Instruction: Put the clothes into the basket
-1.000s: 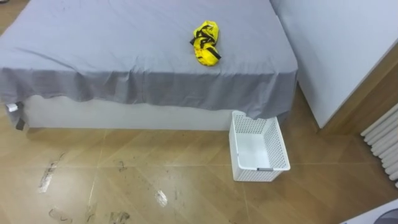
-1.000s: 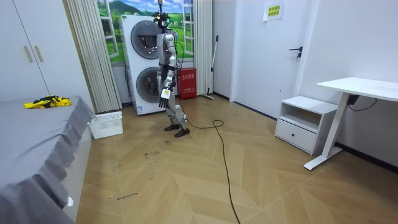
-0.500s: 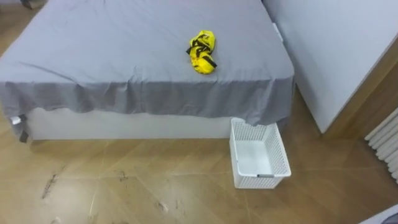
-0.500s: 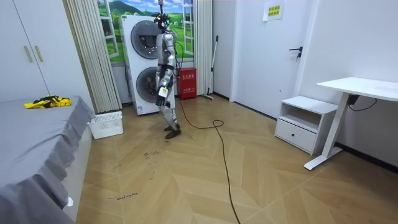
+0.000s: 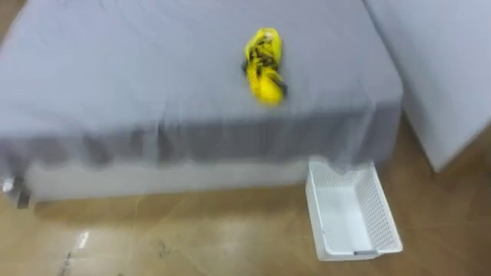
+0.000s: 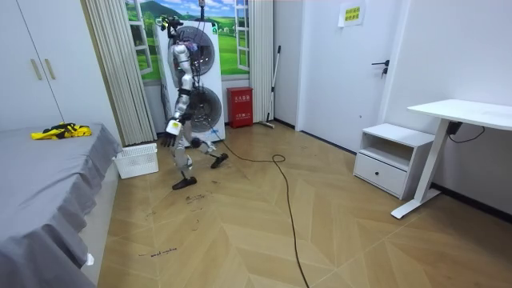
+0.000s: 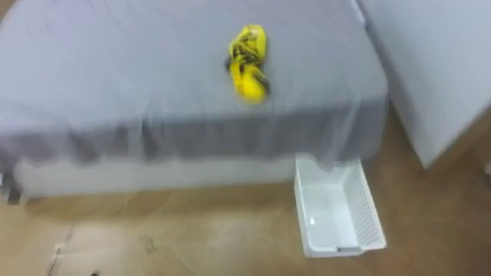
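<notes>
The yellow clothes (image 5: 263,65), a bunched bundle with dark bands, lie on the grey bed (image 5: 115,84). They sit a little in from the bed's near edge and toward its right corner, where a hand coming from the floor side could likely reach them. They are not in the basket yet, so the task is at its start.

The white basket (image 5: 353,215) stands open-topped on the floor (image 5: 192,238) just beside that same corner, close under the hanging sheet. It seems to be placed there so that the carry from the bed edge is short.

In the room view the robot is in mid-stride on the open floor, well apart from the bed, near the stacked washing machines (image 6: 196,72). One hand (image 6: 171,134) hangs ahead of its body; I cannot tell whether its fingers, or the other hand's, are spread or curled.
</notes>
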Controlling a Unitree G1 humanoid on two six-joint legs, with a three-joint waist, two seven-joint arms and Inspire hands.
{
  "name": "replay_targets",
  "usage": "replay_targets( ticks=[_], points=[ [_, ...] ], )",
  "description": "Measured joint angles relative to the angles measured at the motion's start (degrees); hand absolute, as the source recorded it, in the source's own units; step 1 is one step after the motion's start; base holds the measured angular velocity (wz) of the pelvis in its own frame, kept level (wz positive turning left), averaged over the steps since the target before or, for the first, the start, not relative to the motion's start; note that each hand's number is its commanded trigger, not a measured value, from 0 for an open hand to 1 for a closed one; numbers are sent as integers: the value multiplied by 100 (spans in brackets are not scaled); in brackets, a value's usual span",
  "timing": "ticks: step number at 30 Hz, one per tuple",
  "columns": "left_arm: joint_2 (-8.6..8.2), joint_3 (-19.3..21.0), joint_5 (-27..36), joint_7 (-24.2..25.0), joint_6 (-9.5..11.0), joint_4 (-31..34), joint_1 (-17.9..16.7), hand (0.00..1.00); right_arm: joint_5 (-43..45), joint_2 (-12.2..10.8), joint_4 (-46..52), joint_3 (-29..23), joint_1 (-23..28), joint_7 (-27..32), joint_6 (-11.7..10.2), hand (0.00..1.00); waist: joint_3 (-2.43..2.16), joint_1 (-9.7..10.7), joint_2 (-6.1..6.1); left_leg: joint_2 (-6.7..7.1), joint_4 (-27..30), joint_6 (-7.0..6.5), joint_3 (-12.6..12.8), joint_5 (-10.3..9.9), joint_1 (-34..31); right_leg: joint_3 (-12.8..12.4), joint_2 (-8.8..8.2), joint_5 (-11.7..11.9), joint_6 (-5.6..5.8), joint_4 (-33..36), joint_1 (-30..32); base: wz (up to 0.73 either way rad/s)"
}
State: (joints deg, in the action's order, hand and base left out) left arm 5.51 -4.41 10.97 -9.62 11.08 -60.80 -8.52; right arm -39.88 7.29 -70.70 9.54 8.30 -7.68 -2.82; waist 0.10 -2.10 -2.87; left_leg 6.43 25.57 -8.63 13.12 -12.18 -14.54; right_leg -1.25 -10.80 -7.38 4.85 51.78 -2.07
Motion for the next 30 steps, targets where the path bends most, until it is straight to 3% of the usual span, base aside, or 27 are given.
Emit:
replay_targets(
  ticks=[1, 2, 3, 4, 5, 6, 7, 8, 9, 10, 11, 12, 13, 14, 15, 16, 18, 20, 21, 22, 23, 24, 25, 26, 27, 28, 30],
  points=[
    [-19, -18, -164, -1, 0, -14, 8, 0, 3, 3, 36, -25, -17, -1, -28, 0, 8, -15, -13, -9, -129, -19, -5, -23, 132, 54, 5, -58, -15, 243, 197, -22],
    [-37, -32, -435, -1, 3, -73, 18, 0, -38, 8, 213, -21, -50, -10, -38, 0, 24, -45, 63, -27, -405, -11, -20, -1, 379, 217, 49, -366, -129, 609, 665, -8],
    [-43, -34, -566, -1, 4, -117, 85, 0, -72, -9, 373, -6, -81, -80, -88, 0, 77, 12, 136, -70, -606, 4, -98, -2, 615, 438, 161, -674, -263, 639, 1108, 0],
    [-42, -34, -604, 0, 4, -115, 85, 0, -80, -23, 451, -5, -93, -115, -94, 0, 92, 28, 175, -98, -673, 13, -146, -11, 704, 521, 260, -805, -299, 523, 1319, 25],
    [-28, -100, -673, 7, 4, -115, 106, 0, -89, -27, 644, 14, -82, -130, -103, 0, 98, 67, 216, -157, -750, 25, -254, -83, 845, 682, 465, -975, -359, 71, 1717, 40],
    [-17, -236, -674, 15, 3, -116, 123, 0, -122, -28, 738, 38, -89, -165, -106, 0, 137, 101, 271, -196, -835, 40, -376, -163, 1021, 789, 653, -1015, -377, -694, 1990, 48],
    [-22, -293, -679, 15, -1, -115, 123, 0, -111, -30, 751, 33, -102, -178, -110, 0, 135, 164, 271, -212, -867, 49, -453, -213, 1120, 781, 749, -994, -398, -1182, 2082, 61],
    [-28, -415, -682, 12, -17, -110, 122, 0, -106, -30, 791, 42, -124, -170, -129, 0, 137, 196, 284, -215, -959, 76, -591, -296, 1303, 786, 869, -774, -445, -2203, 2185, 57],
    [-64, -509, -756, 12, -35, -115, 115, 0, -35, -18, 848, 38, -151, -168, -167, 0, 131, 188, 313, -234, -1074, 110, -716, -376, 1525, 816, 941, -178, -526, -2956, 2238, 56],
    [-87, -522, -826, 12, -58, -115, 110, 0, -26, -17, 850, 33, -162, -169, -215, 0, 112, 206, 334, -263, -1140, 133, -779, -417, 1643, 888, 965, 100, -549, -3262, 2228, 40],
    [-98, -539, -916, 12, -82, -117, 116, 0, -37, -29, 852, 34, -175, -169, -304, 0, 53, 180, 369, -310, -1273, 193, -887, -466, 1893, 1095, 1015, 570, -671, -3707, 2183, 28],
    [-79, -533, -942, 12, -82, -114, 143, 0, -27, -35, 878, 37, -252, -167, -371, 0, 28, 118, 351, -380, -1301, 274, -931, -562, 2040, 1125, 1127, 931, -902, -3902, 2111, 12],
    [-69, -531, -942, 12, -82, -117, 144, 0, -27, -31, 923, 31, -296, -158, -380, 0, 14, 72, 379, -434, -1271, 344, -938, -624, 2088, 1092, 1215, 1020, -968, -3887, 2083, -19],
    [-64, -520, -945, 12, -82, -123, 113, 0, -38, -17, 1062, 32, -364, -129, -425, 0, -25, -16, 488, -603, -1165, 519, -952, -728, 2161, 1132, 1347, 1025, -1024, -3767, 1963, -34],
    [-59, -470, -955, 12, -82, -123, 91, 0, -30, -17, 1224, 40, -465, -120, -480, 0, 17, -34, 581, -753, -900, 664, -913, -757, 2214, 1376, 1427, 885, -1171, -3597, 1824, -30],
    [-49, -466, -964, 13, -82, -124, 60, 0, -11, -17, 1326, 41, -483, -125, -486, 0, 22, -1, 601, -806, -721, 779, -859, -736, 2217, 1408, 1455, 798, -1205, -3548, 1722, 0],
    [-27, -421, -1073, 13, -51, -91, -18, 0, 68, -16, 1613, 48, -484, -139, -544, 0, 43, 88, 534, -937, 271, 1275, -761, -348, 2145, 1425, 1485, 497, -1208, -3658, 1130, 22],
    [-24, -330, -1088, 13, -16, 42, -53, 0, 85, -16, 1854, 53, -469, -217, -547, 0, 56, 162, 407, -1083, 1214, 1291, -667, 50, 1898, 1464, 1508, 328, -1164, -3963, 661, 25],
    [-28, -305, -1106, 12, 20, 85, -82, 0, 51, -13, 1951, 51, -526, -245, -566, 0, 49, 192, 455, -1266, 1665, 1247, -611, -16, 1690, 1450, 1555, 233, -1158, -4035, 477, 28],
    [-25, -306, -1106, 12, 21, 124, -68, 0, 39, -19, 1962, 62, -567, -245, -594, 0, 86, 201, 397, -1335, 1752, 1199, -589, -136, 1580, 1434, 1561, 199, -1164, -4022, 437, 25],
    [-20, -308, -1052, 11, 22, 202, -23, 0, 12, -24, 1979, 60, -655, -229, -591, 0, 108, 198, 341, -1406, 1752, 1185, -623, -400, 1292, 1264, 1554, 192, -1167, -4021, 385, 11],
    [-5, -319, -1053, 10, 25, 278, 27, 0, 20, -20, 2057, 53, -702, -163, -581, 0, 176, 193, 217, -1422, 1490, 1223, -683, -605, 961, 1187, 1505, 192, -1165, -4034, 340, 6],
    [-4, -322, -1052, 8, 27, 315, 22, 0, 34, -10, 2135, 52, -694, -115, -575, 0, 175, 167, 180, -1434, 1238, 1240, -706, -660, 811, 1190, 1486, 192, -1165, -4048, 331, 0],
    [-11, -347, -1053, 7, 37, 337, 25, 0, 98, 22, 2363, 22, -647, -32, -554, 0, 154, 159, 170, -1468, 585, 1269, -725, -641, 566, 1200, 1486, 173, -1127, -4104, 310, -17],
    [-6, -347, -1057, 5, 41, 325, 11, 0, 185, 28, 2618, -39, -590, 20, -514, 0, 139, 142, 155, -1499, 136, 1061, -696, -337, 376, 1174, 1469, 68, -965, -4101, 310, -28],
    [-12, -321, -1057, 2, 25, 307, -43, 0, 239, 9, 2716, -50, -531, 37, -489, 0, 73, 100, 188, -1479, 70, 1037, -698, -298, 423, 1116, 1455, 58, -924, -4113, 318, -21],
    [-2, -287, -1073, 1, 25, 301, -99, 0, 406, 15, 2953, -87, -388, -10, -469, 0, 2, 120, 107, -1293, -316, 935, -608, -207, 728, 1105, 1323, 51, -825, -4136, 260, -7]
  ],
)
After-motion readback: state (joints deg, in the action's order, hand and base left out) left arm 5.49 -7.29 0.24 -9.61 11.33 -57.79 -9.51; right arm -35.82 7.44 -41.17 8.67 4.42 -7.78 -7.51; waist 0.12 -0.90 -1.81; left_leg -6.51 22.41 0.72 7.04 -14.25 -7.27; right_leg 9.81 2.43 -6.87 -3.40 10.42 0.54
